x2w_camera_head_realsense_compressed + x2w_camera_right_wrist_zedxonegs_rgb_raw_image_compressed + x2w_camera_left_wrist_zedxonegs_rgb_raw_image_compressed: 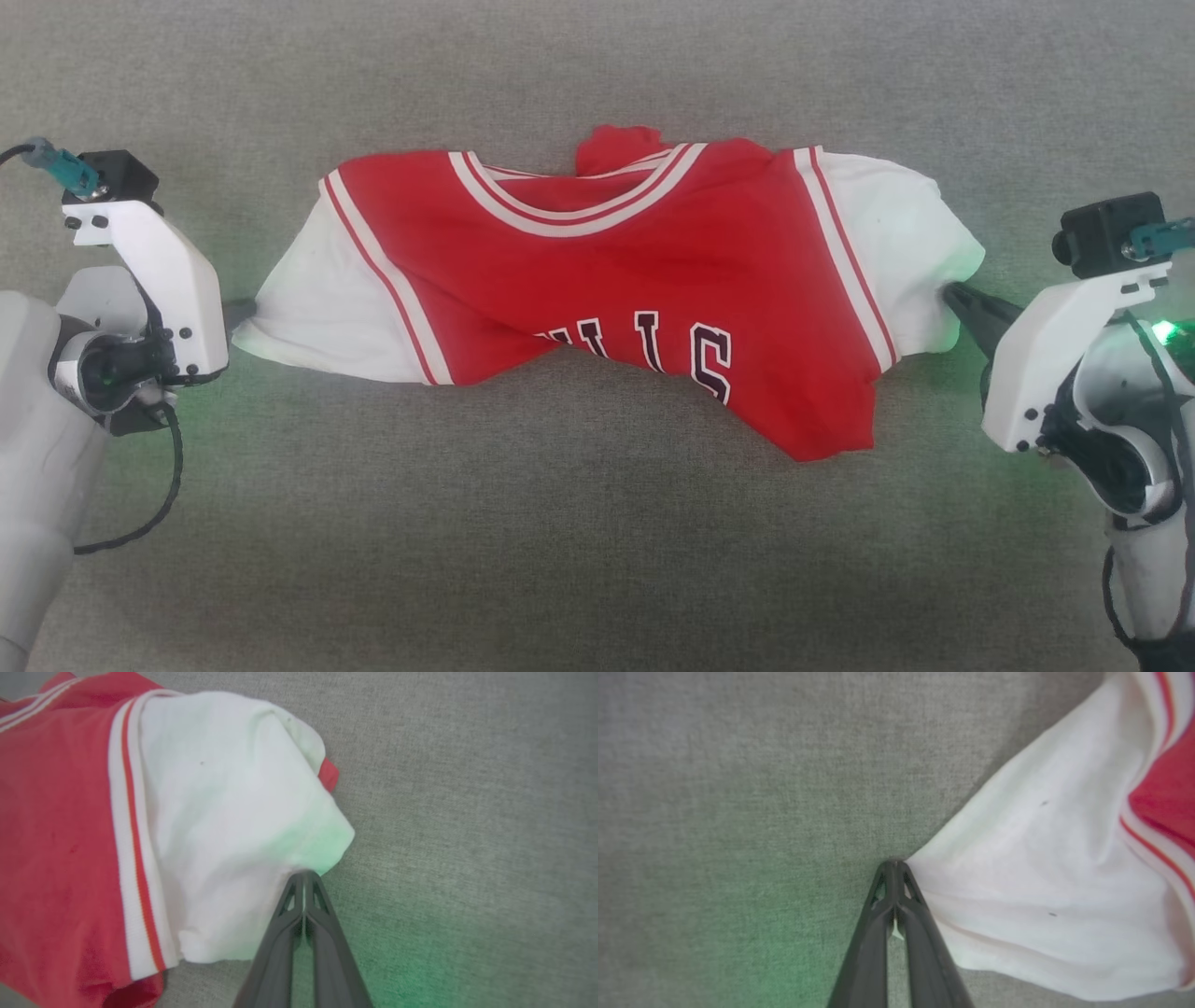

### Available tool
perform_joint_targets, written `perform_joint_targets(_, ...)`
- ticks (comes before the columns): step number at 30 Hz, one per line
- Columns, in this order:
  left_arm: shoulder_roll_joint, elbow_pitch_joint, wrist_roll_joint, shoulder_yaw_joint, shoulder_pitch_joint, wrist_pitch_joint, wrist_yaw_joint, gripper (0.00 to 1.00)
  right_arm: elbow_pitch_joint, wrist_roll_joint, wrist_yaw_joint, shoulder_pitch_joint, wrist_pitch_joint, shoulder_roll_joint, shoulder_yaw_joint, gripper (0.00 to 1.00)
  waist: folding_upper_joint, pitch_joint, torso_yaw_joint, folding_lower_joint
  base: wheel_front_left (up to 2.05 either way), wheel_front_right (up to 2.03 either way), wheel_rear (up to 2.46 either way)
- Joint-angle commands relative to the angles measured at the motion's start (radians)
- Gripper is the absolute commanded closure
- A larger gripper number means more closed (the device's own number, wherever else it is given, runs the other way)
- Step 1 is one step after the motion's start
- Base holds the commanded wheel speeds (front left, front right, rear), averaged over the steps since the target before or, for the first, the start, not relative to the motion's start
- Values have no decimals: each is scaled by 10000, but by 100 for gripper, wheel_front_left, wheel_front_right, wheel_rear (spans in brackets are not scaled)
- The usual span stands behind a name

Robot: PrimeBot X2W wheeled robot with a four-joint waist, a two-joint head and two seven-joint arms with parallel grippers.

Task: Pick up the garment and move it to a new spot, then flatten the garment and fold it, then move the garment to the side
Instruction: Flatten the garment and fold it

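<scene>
The garment (607, 280), a red jersey with white sleeves and striped trim, lies stretched left to right on the grey surface, rumpled, its lower part bunched so the chest letters are partly hidden. My left gripper (245, 313) is at the tip of the left sleeve. In the left wrist view the left gripper (893, 865) has its fingers together, with a sliver of the garment's white sleeve (1041, 882) pinched between them. My right gripper (952, 297) meets the right sleeve's edge. In the right wrist view the right gripper (304, 875) is shut on the garment's white cloth (210, 812).
A grey woven surface (597, 560) spreads around the jersey on all sides. A black cable (159, 504) loops below my left wrist. Green light from the wrists tints the cloth near the right gripper.
</scene>
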Motion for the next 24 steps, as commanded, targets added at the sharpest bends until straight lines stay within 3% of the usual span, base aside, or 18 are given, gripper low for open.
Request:
perform_joint_targets(1, -374, 208, 145, -254, 213, -15, -51, 100, 67, 33, -5, -116, 66, 94, -7, 100, -1, 6, 27, 0, 0, 0, 0)
perform_joint_targets(15, -154, 149, 107, -139, -20, -296, -115, 100, -651, 221, -5, -248, 240, -236, 110, 100, -1, -137, 24, 0, 0, 0, 0)
perform_joint_targets(17, -166, 110, 97, -148, -10, -287, -92, 100, -623, 103, -5, -225, 199, -309, 147, 0, -1, -121, 29, 0, 0, 0, 0)
perform_joint_targets(24, -289, 0, 68, -231, -3, -213, -40, 100, 31, 40, -3, -724, 673, -363, 27, 0, -1, -33, 106, 0, 0, 0, 0)
